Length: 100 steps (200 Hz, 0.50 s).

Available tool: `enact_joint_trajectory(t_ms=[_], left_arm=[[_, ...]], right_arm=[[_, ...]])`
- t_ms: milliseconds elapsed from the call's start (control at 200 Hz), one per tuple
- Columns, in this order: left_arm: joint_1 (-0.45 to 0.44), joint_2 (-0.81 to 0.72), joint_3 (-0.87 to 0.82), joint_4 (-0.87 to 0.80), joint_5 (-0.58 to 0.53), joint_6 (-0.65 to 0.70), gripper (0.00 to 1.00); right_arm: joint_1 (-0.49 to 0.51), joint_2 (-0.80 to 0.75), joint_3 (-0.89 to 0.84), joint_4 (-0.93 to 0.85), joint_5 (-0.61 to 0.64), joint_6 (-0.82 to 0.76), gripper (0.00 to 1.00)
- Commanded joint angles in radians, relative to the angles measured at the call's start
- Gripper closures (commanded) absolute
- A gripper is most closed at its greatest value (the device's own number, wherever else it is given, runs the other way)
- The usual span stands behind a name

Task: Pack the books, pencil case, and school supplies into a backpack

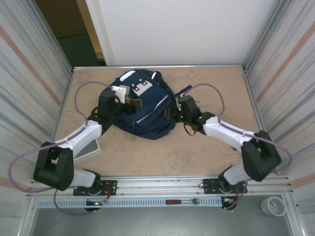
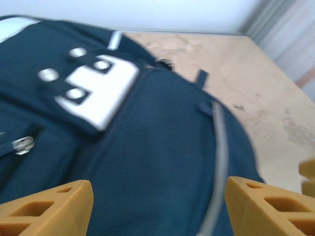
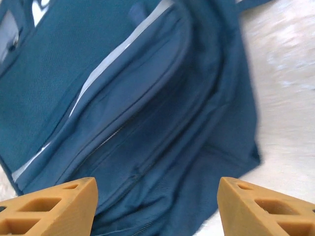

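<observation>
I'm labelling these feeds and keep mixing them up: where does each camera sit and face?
Top: fixed above and behind the arm bases, looking down on the table; both arms show, left gripper and right gripper flanking the backpack.
Left wrist: on the left arm, looking low across the backpack's white patch; its orange fingers at the bottom.
Right wrist: on the right arm, close on the backpack's blue fabric; its orange fingers at the bottom.
Shared: every view has the backpack.

Top external: high behind the arm bases (image 1: 93, 188), looking down on the whole table (image 1: 147, 155). Wrist cameras: close on the backpack (image 1: 147, 112), one from each side; all three share its striped front.
</observation>
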Motion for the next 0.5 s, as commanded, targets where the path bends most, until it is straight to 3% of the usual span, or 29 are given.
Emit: enact_joint_trajectory(t_ms=[0, 105, 230, 371, 496], left_arm=[[0.036, 0.018, -0.005, -0.033, -0.002, -0.035, 0.28], [0.072, 0.042, -0.013, -0.06, -0.045, -0.019, 0.27], [0.102, 0.091, -0.015, -0.084, 0.009, -0.03, 0.29], [0.088, 0.137, -0.04, -0.034, 0.118, -0.074, 0.39], [0.053, 0.157, -0.062, -0.035, 0.109, -0.077, 0.47]], right_arm=[[0.019, 0.079, 0.064, 0.039, -0.068, -0.03, 0.36], [0.027, 0.156, 0.101, 0.051, -0.107, -0.027, 0.36], [0.02, 0.216, 0.129, 0.025, -0.089, -0.032, 0.36], [-0.013, 0.257, 0.143, 0.012, -0.091, -0.039, 0.36], [-0.054, 0.276, 0.146, 0.01, -0.107, -0.039, 0.36]])
